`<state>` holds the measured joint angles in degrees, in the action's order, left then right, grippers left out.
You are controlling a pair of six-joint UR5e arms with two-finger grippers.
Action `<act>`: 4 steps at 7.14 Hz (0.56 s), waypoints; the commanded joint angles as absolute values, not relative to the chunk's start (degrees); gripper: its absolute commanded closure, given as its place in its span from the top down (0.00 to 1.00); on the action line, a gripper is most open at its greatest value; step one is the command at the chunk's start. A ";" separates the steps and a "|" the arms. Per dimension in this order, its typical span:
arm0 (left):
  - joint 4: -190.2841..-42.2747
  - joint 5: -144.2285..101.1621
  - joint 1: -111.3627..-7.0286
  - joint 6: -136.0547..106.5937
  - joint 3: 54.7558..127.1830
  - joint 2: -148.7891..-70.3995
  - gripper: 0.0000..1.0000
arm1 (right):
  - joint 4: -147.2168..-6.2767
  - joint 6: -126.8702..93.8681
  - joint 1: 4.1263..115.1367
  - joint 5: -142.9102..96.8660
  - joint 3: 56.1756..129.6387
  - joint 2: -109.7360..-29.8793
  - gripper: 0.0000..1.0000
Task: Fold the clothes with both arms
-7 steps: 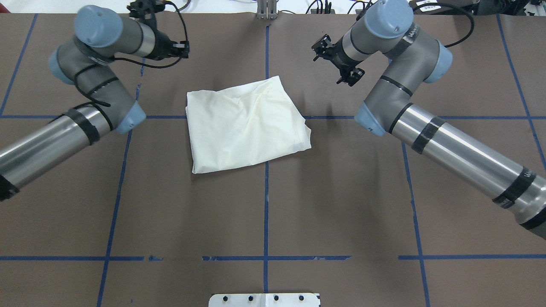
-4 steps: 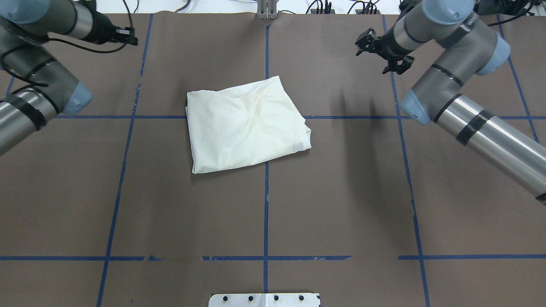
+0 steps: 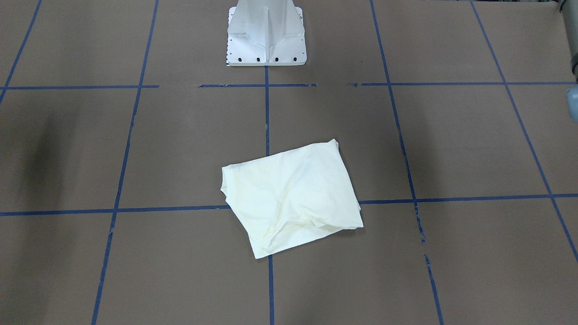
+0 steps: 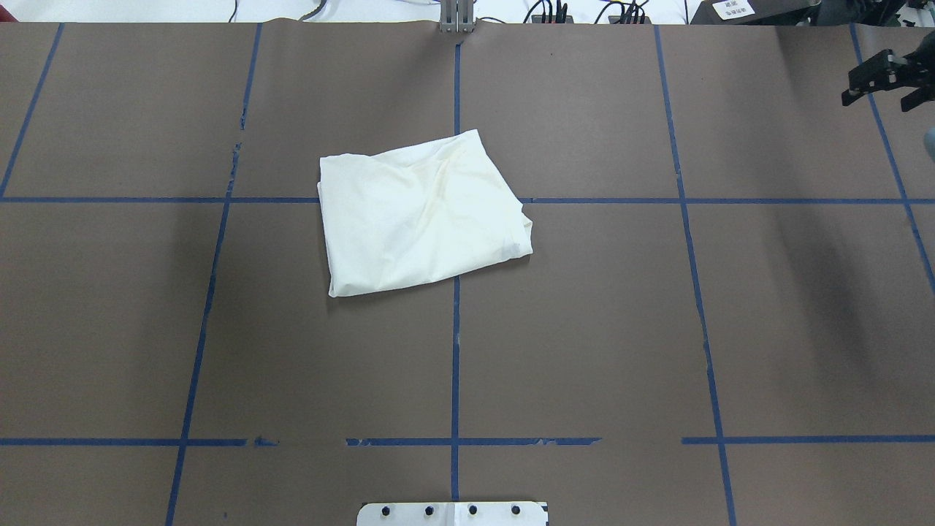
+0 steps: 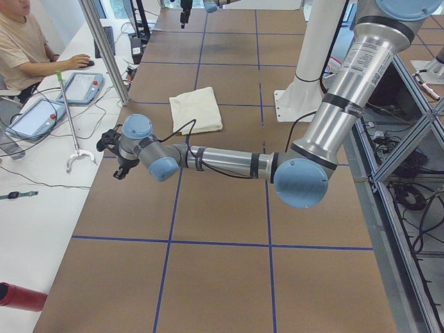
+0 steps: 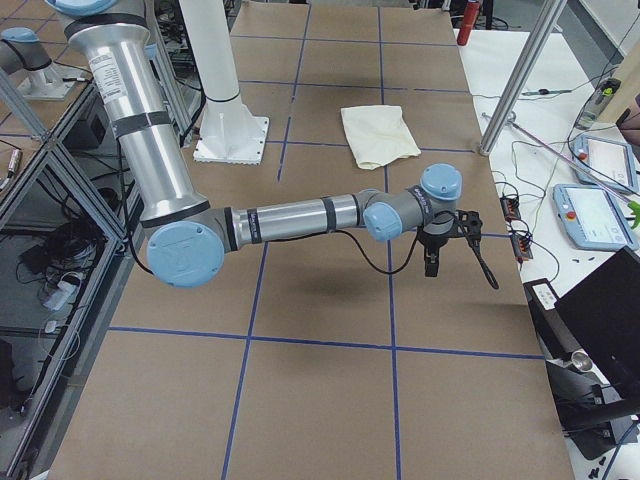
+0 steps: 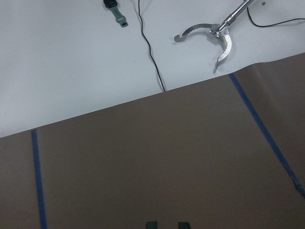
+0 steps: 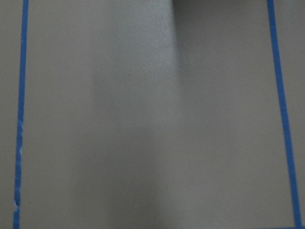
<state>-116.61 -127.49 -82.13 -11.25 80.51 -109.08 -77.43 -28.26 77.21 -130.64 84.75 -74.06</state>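
Arms (image 5: 229,161) swung outward over blue-taped table (image 4: 584,329).

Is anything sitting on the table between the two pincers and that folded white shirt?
Nothing visible does. The shirt lies alone mid-table; only bare brown table and flat blue tape lines separate it from the right pincer at the table's right end and the left pincer at its left end.
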 commanded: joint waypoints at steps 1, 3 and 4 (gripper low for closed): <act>-93.78 -129.81 -86.73 -0.40 93.39 -105.05 0.55 | -85.87 -20.39 78.31 -130.87 96.12 -82.41 1.00; -92.99 -130.25 -88.24 4.39 101.72 -93.94 1.00 | -85.60 -21.18 78.48 -131.04 97.29 -83.67 1.00; -93.51 -130.08 -87.98 -0.48 107.43 -89.87 1.00 | -85.43 -21.36 78.40 -130.09 97.47 -84.11 1.00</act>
<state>-93.76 -130.06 -87.82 2.28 100.58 -95.98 -85.44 -21.17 78.38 -130.78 96.74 -83.35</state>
